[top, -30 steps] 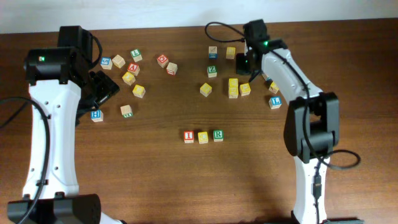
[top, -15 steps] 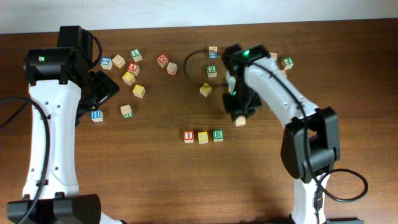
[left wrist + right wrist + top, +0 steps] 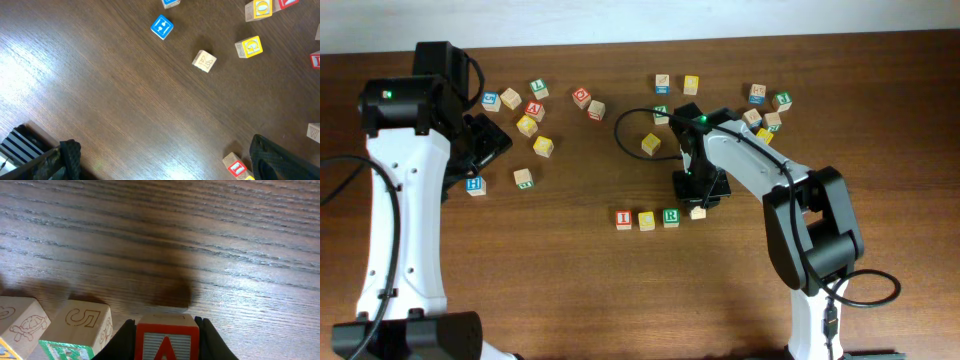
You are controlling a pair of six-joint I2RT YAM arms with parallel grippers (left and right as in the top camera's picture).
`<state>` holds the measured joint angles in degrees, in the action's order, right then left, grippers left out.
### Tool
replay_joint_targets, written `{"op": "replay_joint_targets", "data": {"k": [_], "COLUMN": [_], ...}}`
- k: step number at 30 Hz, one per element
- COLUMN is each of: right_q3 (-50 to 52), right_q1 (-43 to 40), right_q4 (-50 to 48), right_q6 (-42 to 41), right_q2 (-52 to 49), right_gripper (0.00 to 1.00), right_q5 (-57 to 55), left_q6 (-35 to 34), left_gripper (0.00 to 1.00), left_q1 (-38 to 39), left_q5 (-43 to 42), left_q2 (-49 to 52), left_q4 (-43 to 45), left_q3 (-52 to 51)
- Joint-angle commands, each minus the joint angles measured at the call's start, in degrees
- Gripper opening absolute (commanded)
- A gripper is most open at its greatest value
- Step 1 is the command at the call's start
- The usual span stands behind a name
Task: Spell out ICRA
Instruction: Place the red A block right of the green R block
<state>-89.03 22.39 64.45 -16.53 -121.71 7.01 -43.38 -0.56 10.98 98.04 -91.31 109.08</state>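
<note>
Across the table (image 3: 570, 290), the right arm (image 3: 760, 170) has swung from the back-right scatter of loose cubes (image 3: 765, 110) down to the row. The right gripper (image 3: 698, 197) is clamped on the A cube (image 3: 698, 211), which now hangs just right of the R cube (image 3: 671, 216), after the C cube (image 3: 647, 220) and I cube (image 3: 623, 219). Only the set-down seems left, though whether it has landed is unclear. The one hazard is nudging R. The left gripper (image 3: 165, 160) has stayed spread and empty, well apart.

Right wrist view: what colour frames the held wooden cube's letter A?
Red, on the wooden A cube; right wrist view.
</note>
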Motion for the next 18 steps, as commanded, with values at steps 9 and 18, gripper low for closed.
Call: {"op": "replay_joint_targets", "data": {"k": [9,18], "right_q3": [0.2,0.2], "right_q1": [0.0,0.1], "right_q4": [0.5,2.4], "right_q6": [-0.5,-0.4], "right_q2": [0.3,0.3], "right_gripper": [0.35,0.27], "right_q5": [0.3,4.2], "left_q6": [-0.3,-0.3], "left_gripper": [0.99,0.99], "left_q1": [-0.1,-0.1], "left_q5": [0.4,0.4], "left_q2": [0.1,0.1], "left_q4": [-0.1,-0.1], "left_q3": [0.2,0.2]}}
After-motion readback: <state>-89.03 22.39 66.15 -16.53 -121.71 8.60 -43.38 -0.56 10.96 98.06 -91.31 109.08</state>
